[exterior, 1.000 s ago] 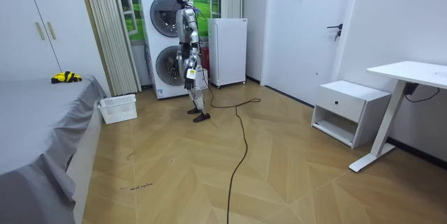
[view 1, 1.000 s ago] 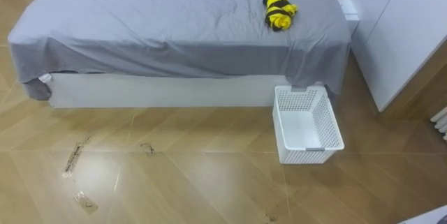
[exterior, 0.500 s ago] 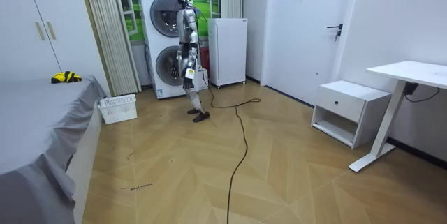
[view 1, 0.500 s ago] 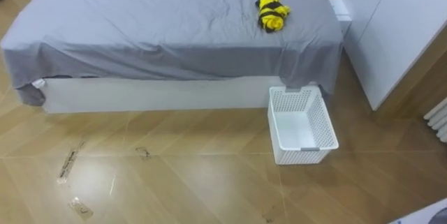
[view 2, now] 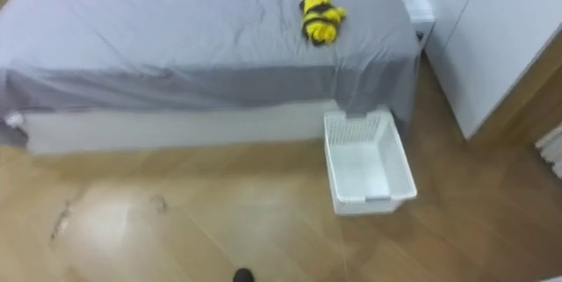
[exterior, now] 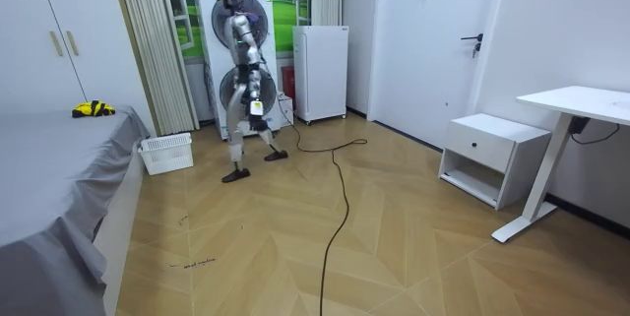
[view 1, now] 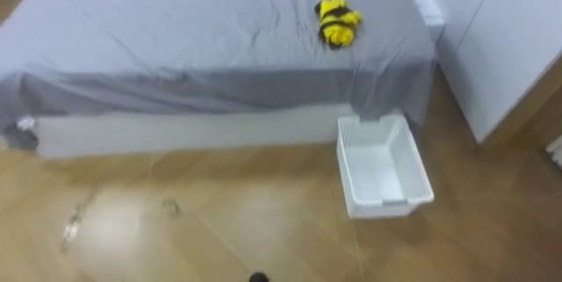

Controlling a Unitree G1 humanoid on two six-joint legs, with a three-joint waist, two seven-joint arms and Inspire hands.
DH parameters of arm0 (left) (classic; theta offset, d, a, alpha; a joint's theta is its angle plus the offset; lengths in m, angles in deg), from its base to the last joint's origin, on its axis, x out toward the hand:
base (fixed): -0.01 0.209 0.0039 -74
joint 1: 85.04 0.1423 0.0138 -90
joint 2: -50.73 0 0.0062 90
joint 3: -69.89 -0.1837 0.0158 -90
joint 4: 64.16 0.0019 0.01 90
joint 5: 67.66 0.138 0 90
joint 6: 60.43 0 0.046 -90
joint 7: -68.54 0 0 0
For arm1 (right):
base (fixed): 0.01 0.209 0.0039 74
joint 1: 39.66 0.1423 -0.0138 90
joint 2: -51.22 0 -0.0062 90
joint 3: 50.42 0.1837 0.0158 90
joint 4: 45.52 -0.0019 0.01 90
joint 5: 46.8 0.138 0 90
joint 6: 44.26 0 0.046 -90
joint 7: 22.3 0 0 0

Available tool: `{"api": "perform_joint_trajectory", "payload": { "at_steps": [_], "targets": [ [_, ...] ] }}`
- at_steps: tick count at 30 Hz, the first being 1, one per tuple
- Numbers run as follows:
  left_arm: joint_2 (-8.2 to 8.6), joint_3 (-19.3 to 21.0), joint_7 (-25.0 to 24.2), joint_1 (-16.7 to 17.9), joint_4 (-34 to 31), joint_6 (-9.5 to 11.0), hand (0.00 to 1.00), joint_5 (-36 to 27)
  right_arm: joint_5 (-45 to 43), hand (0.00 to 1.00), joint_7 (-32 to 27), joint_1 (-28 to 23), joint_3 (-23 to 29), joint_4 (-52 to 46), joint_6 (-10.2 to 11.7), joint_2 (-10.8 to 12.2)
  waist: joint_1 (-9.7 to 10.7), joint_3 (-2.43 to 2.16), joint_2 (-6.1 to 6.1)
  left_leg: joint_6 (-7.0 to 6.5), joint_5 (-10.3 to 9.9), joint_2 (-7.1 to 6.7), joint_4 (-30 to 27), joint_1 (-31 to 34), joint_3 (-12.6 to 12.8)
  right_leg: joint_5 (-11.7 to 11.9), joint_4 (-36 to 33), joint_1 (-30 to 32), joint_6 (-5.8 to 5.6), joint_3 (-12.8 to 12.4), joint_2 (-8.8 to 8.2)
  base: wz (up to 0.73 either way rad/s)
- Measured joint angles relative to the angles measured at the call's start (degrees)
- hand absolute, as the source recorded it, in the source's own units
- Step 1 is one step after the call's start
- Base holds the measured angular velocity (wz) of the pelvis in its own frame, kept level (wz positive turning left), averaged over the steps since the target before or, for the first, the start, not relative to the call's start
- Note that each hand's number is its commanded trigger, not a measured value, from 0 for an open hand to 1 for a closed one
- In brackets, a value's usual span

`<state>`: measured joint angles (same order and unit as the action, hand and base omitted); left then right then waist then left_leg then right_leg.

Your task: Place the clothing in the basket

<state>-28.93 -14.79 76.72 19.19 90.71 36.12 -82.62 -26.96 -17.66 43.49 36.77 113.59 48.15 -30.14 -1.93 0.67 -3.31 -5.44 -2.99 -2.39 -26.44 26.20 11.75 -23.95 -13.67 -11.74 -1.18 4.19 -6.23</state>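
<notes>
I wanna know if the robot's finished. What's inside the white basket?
Nothing: the basket shows its bare white bottom. Its near wall hides a sliver. The yellow-and-black clothes lie on the bed.

The clothes (view 1: 336, 22) are one small crumpled bundle, yellow with black stripes, lying on the grey-sheeted bed (view 1: 176, 36). The bundle sits close to the bed's right edge, back from its near edge. The basket (view 1: 386, 205) is white, rectangular, with perforated walls. It stands upright and open on the wooden floor (view 1: 219, 229), just beside the bed's near right corner. One short end meets the hanging sheet, and its white bottom shows.
</notes>
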Motion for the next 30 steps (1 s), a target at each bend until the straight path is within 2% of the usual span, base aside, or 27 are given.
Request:
{"api": "perform_joint_trajectory", "payload": {
  "at_steps": [2, 3, 4, 5, 6, 7, 8, 9, 10, 11, 12, 13, 14, 15, 16, 17, 18, 19, 20, 21, 23, 24, 26, 27, 28, 29, 30],
  "targets": [
    [-0.32, 0.07, 0.00, -0.32, -0.28, 0.48, 0.00, -0.61, 0.05, 0.00, -0.45, 0.06, -0.38, -0.48, 1.31, 0.06, -0.25, -0.02, -0.13, -0.63, -5.93, -0.26, -6.05, -0.71, 1.58, 0.50, -5.21, -0.86, -0.92, -1.08, -1.78, -0.17],
    [-0.35, 0.05, 0.04, -0.36, -0.28, 0.55, 0.00, -0.75, 0.05, 0.00, -0.49, 0.16, -0.47, -0.77, 1.35, 0.03, -0.20, -0.28, -0.12, -0.70, -7.36, -0.40, -6.09, -1.64, 2.18, 0.71, -8.60, 0.00, -1.30, -0.76, -2.31, -0.09],
    [-0.36, 0.05, 0.16, -0.48, -0.53, 0.64, 0.00, -1.16, 0.21, 0.00, -0.84, 0.02, -0.38, -1.24, 1.38, 0.03, -0.02, -0.36, -0.28, -0.84, -9.68, -1.31, -5.21, -4.15, 2.44, 2.50, -17.56, 2.59, -3.80, 0.51, -3.43, 0.08],
    [-0.36, -0.19, 0.29, -0.80, -0.88, 1.07, 0.00, -1.02, 0.22, 0.00, -1.26, -0.50, -0.40, -2.09, 1.40, -0.03, -0.04, -0.34, -0.30, -1.21, -10.93, -2.46, -3.73, -7.32, 2.22, 7.71, -26.63, 5.66, -3.86, 0.56, -4.54, 0.12],
    [-0.37, -0.66, 0.43, -1.06, -0.90, 1.08, 0.00, -1.00, 0.20, 0.00, -1.65, -0.74, -0.36, -2.49, 1.41, -0.05, -0.28, -0.42, -0.05, -1.42, -11.43, -2.89, -2.70, -9.01, 2.03, 11.80, -30.67, 7.18, -3.28, 0.56, -4.90, 0.19],
    [-0.37, -1.05, 0.46, -1.75, -1.23, 1.07, 0.00, 0.26, -0.11, 0.00, -2.19, -0.78, -0.27, -2.89, 1.60, 0.02, -0.46, -0.70, 0.74, -1.70, -11.96, -3.44, 0.27, -12.51, 0.80, 20.49, -37.49, 10.57, -1.36, 0.60, -4.89, 0.13],
    [-0.38, -0.95, 0.54, -2.41, -1.41, 1.09, 0.00, 2.81, 0.07, 0.00, -2.10, -0.49, -0.20, -3.95, 1.88, 0.00, -1.15, -0.83, 1.95, -1.98, -12.47, -3.31, 3.00, -15.70, -0.62, 17.76, -42.60, 15.51, 0.37, 1.02, -3.54, 0.11],
    [-0.38, -0.90, 0.63, -3.05, -1.48, 1.12, 0.00, 4.05, 0.36, 0.00, -2.09, -0.46, -0.21, -5.01, 1.87, -0.01, -1.55, -0.44, 2.13, -1.82, -12.53, -3.04, 4.20, -17.19, -1.17, 14.37, -44.43, 18.33, 1.29, 1.87, -2.58, 0.21],
    [-0.50, -1.18, 0.66, -3.85, -1.51, 1.29, 0.00, 5.68, 1.11, 0.00, -2.02, -0.13, -0.24, -6.95, 1.87, -0.02, -1.44, 0.03, 3.56, -1.36, -12.99, -2.07, 5.61, -20.01, -2.80, 8.94, -44.59, 23.47, 2.90, 3.71, -0.09, 0.43],
    [-0.88, -2.56, 0.62, -4.51, -2.22, 1.27, 0.00, 5.62, 2.32, 0.00, -2.08, 0.21, -0.40, -8.59, 1.97, -0.01, -1.12, 0.20, 4.44, -1.13, -13.87, -1.22, 6.67, -22.28, -4.39, 6.16, -40.49, 28.66, 2.89, 4.68, 2.51, 0.53],
    [-1.01, -3.35, 0.58, -4.78, -2.95, 1.21, 0.00, 5.55, 2.61, 0.00, -2.16, 0.38, -0.40, -9.21, 2.05, -0.01, -1.02, 0.34, 4.42, -0.93, -14.37, -0.98, 7.27, -23.36, -5.11, 5.82, -36.91, 30.75, 2.80, 5.29, 3.21, 0.61],
    [-1.27, -4.64, 0.27, -4.34, -4.30, 1.27, 0.00, 5.63, 2.57, 0.00, -2.27, 1.10, -0.40, -9.31, 2.82, 0.06, -0.71, 0.48, 4.29, -0.57, -15.44, -0.69, 8.45, -26.03, -6.44, 6.29, -27.18, 33.33, 2.52, 6.25, 3.80, 0.59],
    [-1.21, -6.02, 0.11, -4.44, -4.37, 1.25, 0.00, 5.80, 2.53, 0.00, -2.82, 1.42, -0.40, -9.27, 3.51, 0.06, -0.62, 0.47, 4.42, 0.10, -16.64, -0.05, 9.96, -29.17, -7.34, 8.86, -15.99, 34.35, 2.38, 7.70, 4.00, 0.61],
    [-1.01, -6.37, 0.10, -4.45, -4.40, 1.22, 0.00, 5.83, 2.52, 0.00, -3.19, 1.56, -0.37, -9.31, 3.90, 0.03, -0.57, 0.46, 4.71, 0.53, -17.38, 0.57, 10.73, -30.87, -7.51, 12.45, -12.04, 34.61, 2.80, 8.55, 4.21, 0.62],
    [-0.71, -7.13, 0.12, -3.75, -4.41, 1.21, 0.00, 5.83, 2.74, 0.00, -4.06, 1.60, -0.39, -9.44, 4.62, 0.04, -0.14, 0.16, 5.55, 1.54, -18.37, 2.08, 11.76, -34.05, -8.99, 18.70, -5.94, 34.24, 3.39, 10.11, 4.94, 0.55],
    [-0.86, -7.69, 0.15, -3.32, -4.39, 1.31, 0.00, 5.66, 2.88, 0.00, -4.79, 1.77, -0.29, -10.17, 5.43, 0.15, -0.14, -0.06, 5.80, 2.70, -19.21, 3.33, 12.33, -36.14, -9.79, 24.05, -2.62, 33.90, 5.67, 10.85, 6.10, 0.40],
    [-1.05, -7.83, 0.17, -3.20, -4.13, 1.37, 0.00, 5.68, 2.83, 0.00, -5.06, 1.90, -0.27, -11.17, 5.61, 0.19, -0.56, -0.11, 5.76, 3.32, -19.60, 3.84, 12.16, -36.74, -10.27, 25.63, -2.50, 34.06, 7.07, 10.47, 6.90, 0.00],
    [-1.24, -7.88, 0.21, -2.51, -3.16, 1.35, 0.00, 5.73, 2.81, 0.00, -5.37, 2.28, -0.02, -13.60, 6.21, 0.02, -1.67, -0.77, 6.36, 5.30, -20.36, 5.35, 11.47, -37.11, -10.70, 25.64, -5.06, 33.89, 9.09, 10.74, 8.46, -0.21],
    [-1.29, -7.80, 0.23, -1.70, -2.89, 1.35, 0.00, 5.59, 2.13, 0.00, -5.67, 3.30, 0.61, -15.85, 6.85, -0.05, -1.70, -0.31, 7.84, 7.11, -20.41, 6.94, 11.15, -38.08, -10.49, 23.27, -8.41, 33.58, 9.42, 12.21, 9.50, -0.14],
    [-1.44, -7.70, 0.21, -1.44, -2.91, 1.40, 0.00, 5.52, 1.74, 0.00, -6.17, 3.68, 0.94, -17.11, 7.07, 0.06, -1.64, -0.13, 8.12, 8.01, -19.92, 7.44, 11.06, -38.64, -10.21, 21.49, -10.38, 33.65, 9.68, 12.52, 9.55, 0.08],
    [-1.62, -7.41, 0.25, -1.18, -3.06, 1.72, 0.00, 5.53, 1.14, 0.00, -7.79, 3.81, 1.60, -22.19, 7.11, -0.16, -1.51, -0.08, 8.46, 11.53, -16.70, 8.35, 9.51, -40.80, -9.97, 15.94, -16.78, 32.94, 10.58, 12.94, 9.27, 0.17],
    [-1.65, -7.36, 0.24, -1.11, -3.05, 1.93, 0.00, 5.65, 1.12, 0.00, -8.14, 3.87, 1.68, -23.19, 6.88, -0.14, -1.40, -0.05, 8.53, 11.62, -15.44, 8.59, 7.67, -40.77, -9.92, 15.31, -17.23, 32.00, 10.68, 13.20, 9.31, 0.16],
    [-1.60, -6.16, 0.26, -0.72, -3.04, 2.73, 0.00, 5.52, 1.32, 0.00, -8.87, 3.12, 1.62, -27.47, 6.82, -0.10, -1.16, 0.04, 7.74, 11.69, -7.51, 8.79, -4.88, -37.37, -9.24, 13.45, -12.05, 24.99, 10.11, 13.29, 9.71, 0.11],
    [-1.60, -5.88, 0.27, -0.52, -3.11, 2.75, 0.00, 5.51, 1.35, 0.00, -8.87, 3.00, 1.57, -28.10, 6.99, -0.09, -0.86, 0.07, 7.39, 11.86, -5.36, 8.81, -7.99, -36.25, -9.24, 13.16, -9.78, 23.09, 9.77, 13.01, 9.89, 0.05],
    [-1.54, -5.51, 0.28, -0.53, -3.36, 2.66, 0.00, 5.16, 0.93, 0.00, -9.45, 3.27, 1.55, -28.77, 7.32, -0.13, 0.02, 0.19, 7.18, 11.59, -4.81, 9.23, -14.23, -33.17, -9.57, 12.96, -6.81, 20.45, 9.40, 12.68, 10.03, 0.08],
    [-1.52, -5.61, 0.31, -0.79, -3.62, 2.63, 0.00, 4.28, 0.09, 0.00, -10.53, 3.37, 1.56, -29.42, 7.33, -0.04, 0.77, 0.44, 6.72, 10.23, -6.80, 9.70, -17.58, -29.81, -8.46, 12.96, -4.88, 18.42, 9.36, 12.47, 9.99, 0.11],
    [-1.50, -5.66, 0.32, -0.89, -3.63, 2.60, 0.00, 4.28, -0.18, 0.00, -11.10, 3.38, 1.55, -29.61, 7.33, 0.01, 0.87, 0.55, 6.39, 9.86, -8.31, 9.54, -18.07, -28.17, -8.37, 12.99, -4.03, 17.62, 9.23, 12.18, 9.89, 0.03]
  ]
}}
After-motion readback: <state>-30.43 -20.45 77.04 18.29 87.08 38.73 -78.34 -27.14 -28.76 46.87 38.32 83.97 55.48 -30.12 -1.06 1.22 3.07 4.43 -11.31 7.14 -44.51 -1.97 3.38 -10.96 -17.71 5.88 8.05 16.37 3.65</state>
